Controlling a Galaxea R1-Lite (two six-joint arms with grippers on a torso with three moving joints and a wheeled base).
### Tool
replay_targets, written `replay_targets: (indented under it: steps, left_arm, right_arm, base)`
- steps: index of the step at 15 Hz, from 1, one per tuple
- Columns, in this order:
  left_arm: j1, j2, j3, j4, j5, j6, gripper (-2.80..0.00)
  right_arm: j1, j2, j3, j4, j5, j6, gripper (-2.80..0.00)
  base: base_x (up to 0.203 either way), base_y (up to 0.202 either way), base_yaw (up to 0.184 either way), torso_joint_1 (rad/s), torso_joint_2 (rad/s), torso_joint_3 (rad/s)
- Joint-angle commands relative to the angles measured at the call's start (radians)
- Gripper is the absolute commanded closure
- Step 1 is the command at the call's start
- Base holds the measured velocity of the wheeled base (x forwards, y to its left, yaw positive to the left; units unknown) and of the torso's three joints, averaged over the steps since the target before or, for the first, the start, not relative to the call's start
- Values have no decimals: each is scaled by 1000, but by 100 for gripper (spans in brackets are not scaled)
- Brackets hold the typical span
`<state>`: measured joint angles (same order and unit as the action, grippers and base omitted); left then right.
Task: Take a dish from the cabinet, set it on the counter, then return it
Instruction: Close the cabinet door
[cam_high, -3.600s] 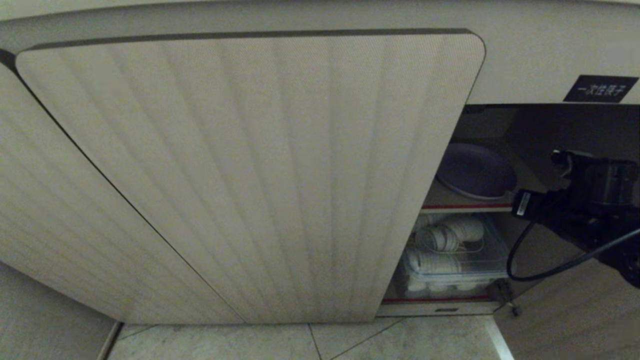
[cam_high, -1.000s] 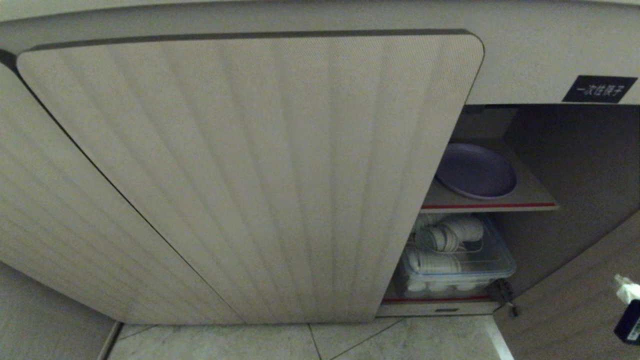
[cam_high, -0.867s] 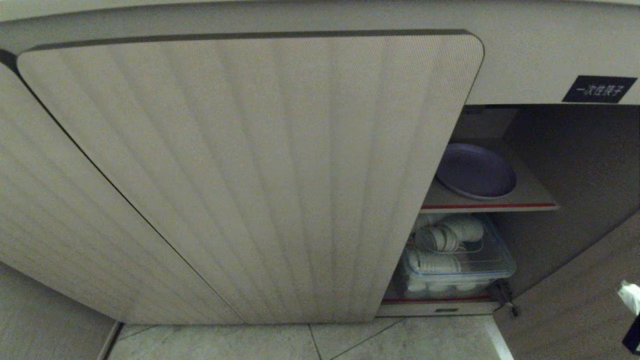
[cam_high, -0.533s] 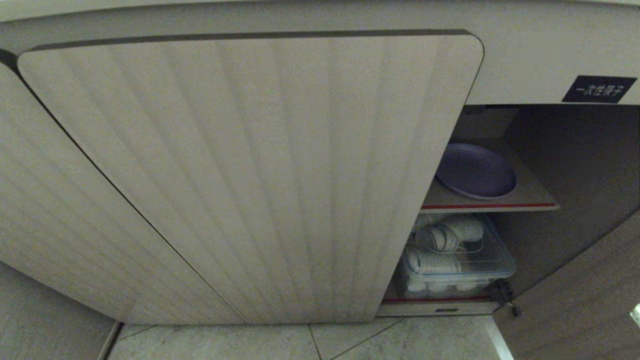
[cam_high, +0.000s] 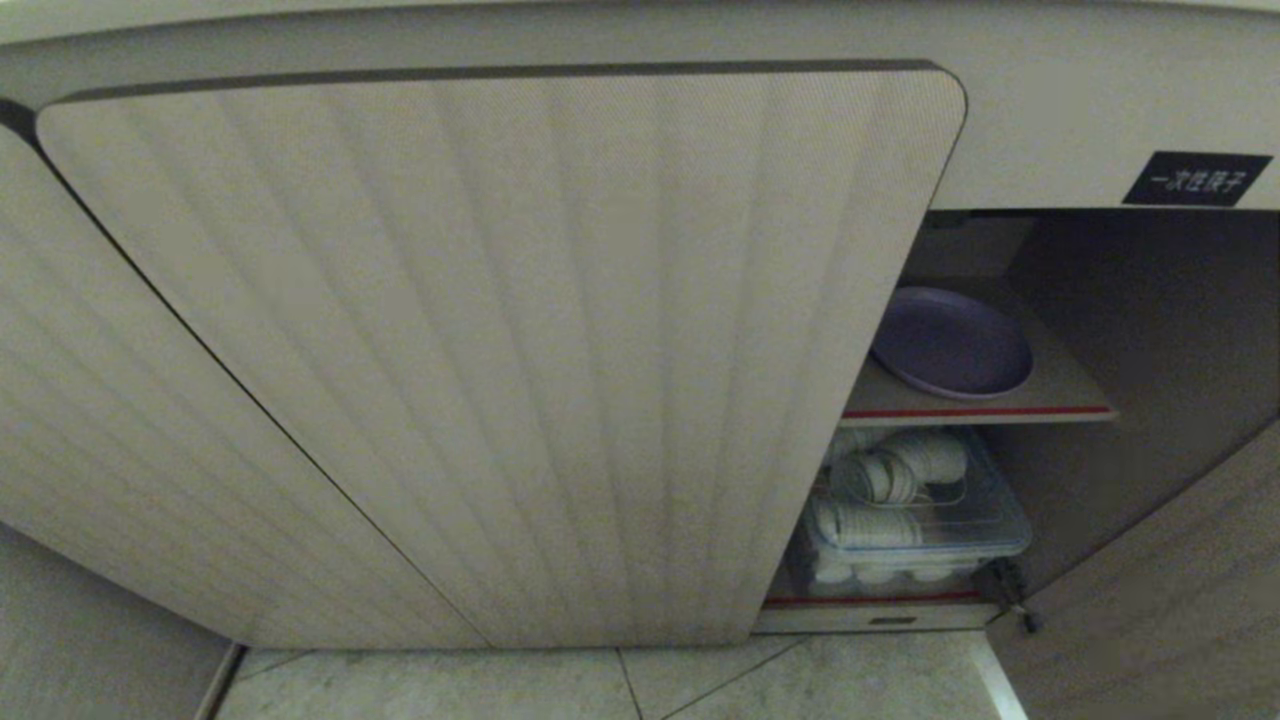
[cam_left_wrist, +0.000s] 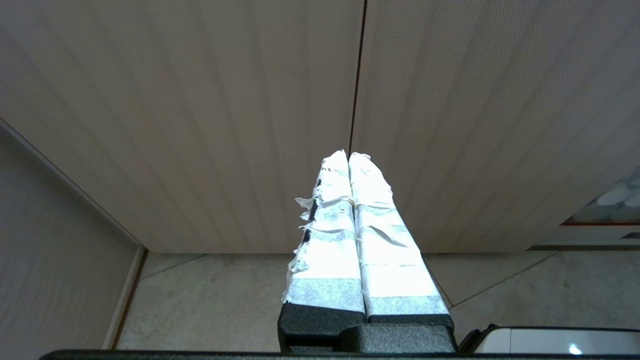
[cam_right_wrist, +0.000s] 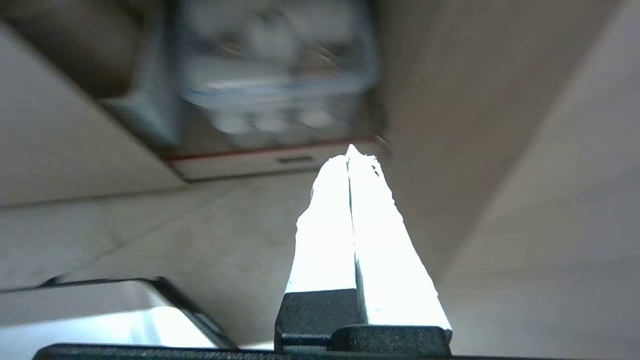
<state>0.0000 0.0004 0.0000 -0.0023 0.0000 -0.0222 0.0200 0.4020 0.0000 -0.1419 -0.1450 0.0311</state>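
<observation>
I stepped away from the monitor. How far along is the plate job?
Looks nearly finished, or not started; these views cannot tell which. The plate lies on the cabinet's upper shelf, above a bin of cups. Nothing is in hand: the right gripper and left gripper are both shut and empty. The cabinet door stands open.

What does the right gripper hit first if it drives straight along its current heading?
Probably the cabinet's bottom front edge below the clear container; the right gripper, jaws shut, points there. Blur leaves depth unclear.

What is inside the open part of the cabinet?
The lavender dish lies on the upper shelf. Below stands a clear bin of white cups. The closed door hides the rest.
</observation>
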Motion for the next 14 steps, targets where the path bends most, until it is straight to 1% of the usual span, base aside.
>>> replay_targets:
  steps: [1,4,12,14]
  left_arm:
    - [0,0,0,-1,0,-1,0]
    - [0,0,0,-1,0,-1,0]
    - [0,0,0,-1,0,-1,0]
    - [0,0,0,-1,0,-1,0]
  right_arm:
    - [-2,-143,0,54,57,-13,0]
    - [-9,-238,0,129,86,-31,0]
    - [-14,-401,-1,135,89,-26,0]
    - [-14,-402,0,133,90,-25,0]
  base:
    - [0,0,0,0,0,0]
    - [0,0,0,0,0,0]
    - [0,0,0,0,0,0]
    - [0,0,0,0,0,0]
